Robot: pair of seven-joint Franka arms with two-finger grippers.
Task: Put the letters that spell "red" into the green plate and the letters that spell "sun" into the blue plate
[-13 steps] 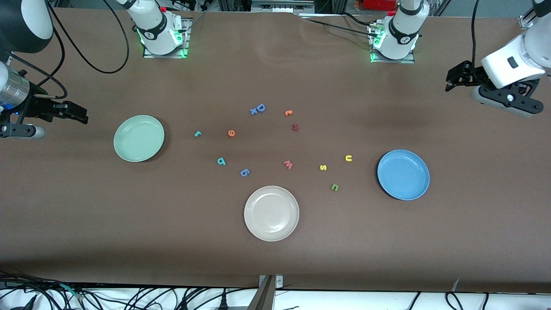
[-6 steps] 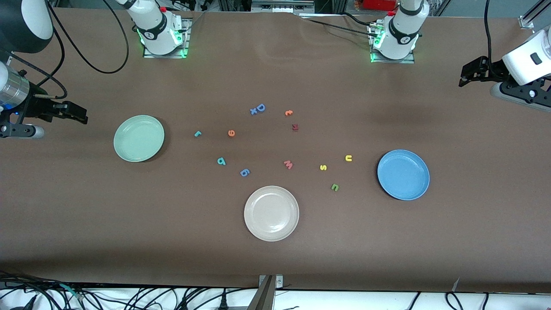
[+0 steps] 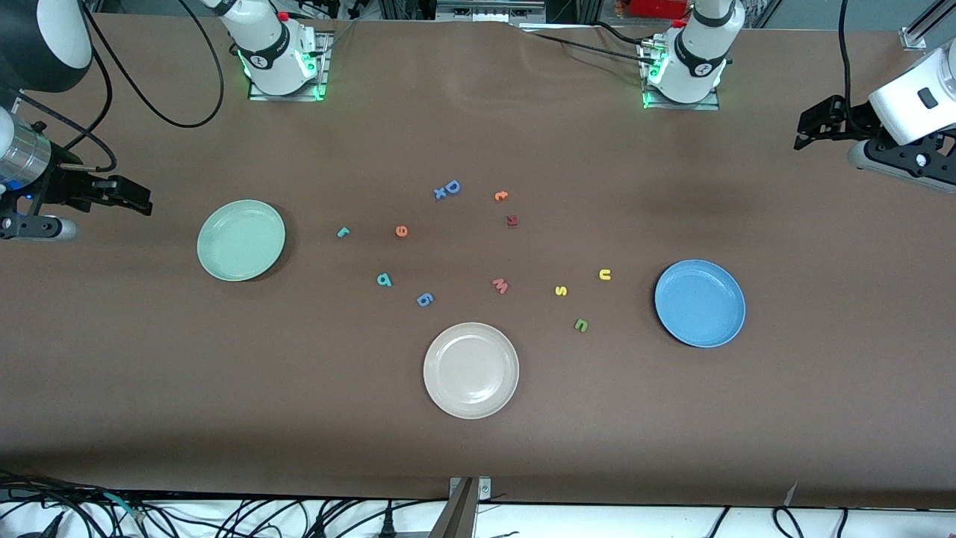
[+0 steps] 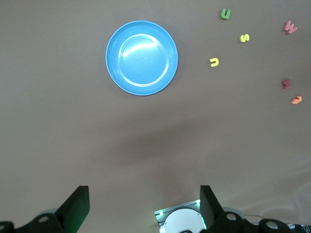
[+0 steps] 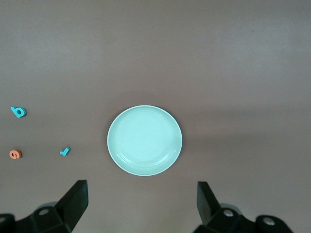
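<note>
Nothing placed yet. Left claw [image 3: 805, 128] apart, high at bench end; right claw [image 3: 142, 200] apart, waiting beside green plate [image 3: 240, 240]. "s" [image 3: 561, 291], "r" [image 3: 343, 232] lie mid-bench; blue plate [image 3: 700, 302] empty. Tiny foam: vertical approach, edges pinched.

high front view, wrist views downward

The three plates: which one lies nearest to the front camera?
The beige-white plate; it lies lowest in the front view, while the green plate and the blue plate lie farther up.
</note>
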